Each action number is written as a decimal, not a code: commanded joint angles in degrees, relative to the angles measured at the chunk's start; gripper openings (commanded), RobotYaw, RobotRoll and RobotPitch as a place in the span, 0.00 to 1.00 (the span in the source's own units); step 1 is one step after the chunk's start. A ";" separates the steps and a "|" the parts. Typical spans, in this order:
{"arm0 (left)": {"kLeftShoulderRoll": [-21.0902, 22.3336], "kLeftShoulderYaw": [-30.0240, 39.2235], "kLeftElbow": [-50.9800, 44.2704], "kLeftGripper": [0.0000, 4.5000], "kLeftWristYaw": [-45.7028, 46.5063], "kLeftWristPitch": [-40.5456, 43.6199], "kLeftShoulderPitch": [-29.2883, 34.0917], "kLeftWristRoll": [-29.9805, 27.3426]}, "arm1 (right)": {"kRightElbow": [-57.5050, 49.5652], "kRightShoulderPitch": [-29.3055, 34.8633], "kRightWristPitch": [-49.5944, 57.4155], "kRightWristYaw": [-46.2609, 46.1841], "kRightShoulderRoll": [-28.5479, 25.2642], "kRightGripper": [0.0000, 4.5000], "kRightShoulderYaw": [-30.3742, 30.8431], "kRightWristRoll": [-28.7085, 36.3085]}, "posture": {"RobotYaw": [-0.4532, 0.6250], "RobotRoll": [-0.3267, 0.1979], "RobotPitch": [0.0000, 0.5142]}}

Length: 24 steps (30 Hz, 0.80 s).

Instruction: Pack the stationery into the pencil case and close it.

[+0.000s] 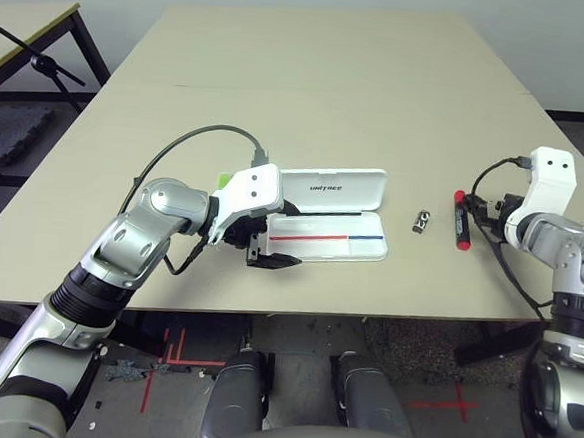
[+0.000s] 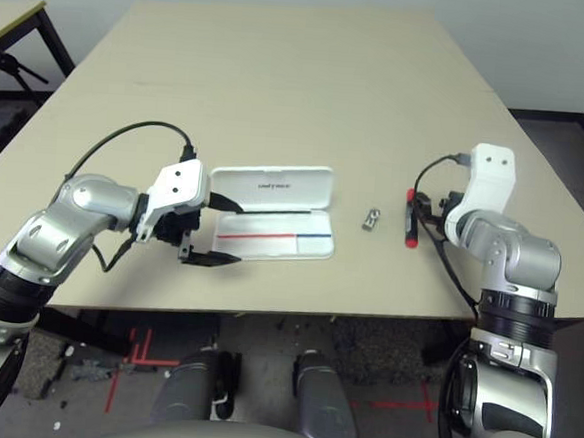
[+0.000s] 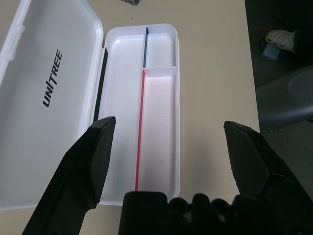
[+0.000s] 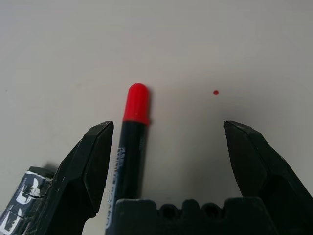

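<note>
Hovering right gripper [image 4: 166,147] over red marker [image 4: 131,142] on table [image 1: 330,101], jaws wide, empty — marker's long axis runs along fingers, off-centre by one finger; left gripper [image 3: 171,152] open over empty pencil case [image 1: 326,236], well apart

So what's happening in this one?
The pencil case lies open on the table, its tray holding nothing. The open left gripper hovers at its near-left end. The open right gripper sits over the red marker, not yet gripping. A small eraser lies between case and marker.
</note>
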 commanded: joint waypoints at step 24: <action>0.23 -1.39 -1.12 1.00 1.59 1.34 0.57 0.72 | 4.91 -2.92 8.89 2.26 -1.18 0.96 2.05 0.26 | 0.30 0.62 0.18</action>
